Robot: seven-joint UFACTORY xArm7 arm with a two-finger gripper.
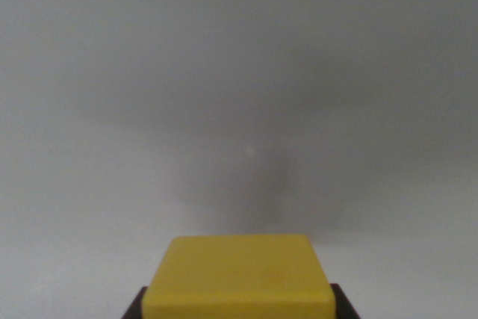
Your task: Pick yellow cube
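A yellow cube (240, 278) with rounded edges fills the bottom centre of the wrist view. Dark fingertips (137, 305) show at its lower left and lower right corners, pressed against its two sides. My gripper (239, 310) is shut on the cube. Only the tips of the fingers show; the rest is cut off by the bottom edge. Behind the cube the plain grey surface (239, 95) is out of focus, with a soft dark shadow on it above the cube.
Only the blurred grey surface fills the rest of the view, with a small pale speck (249, 151) near the middle. No other object or edge shows.
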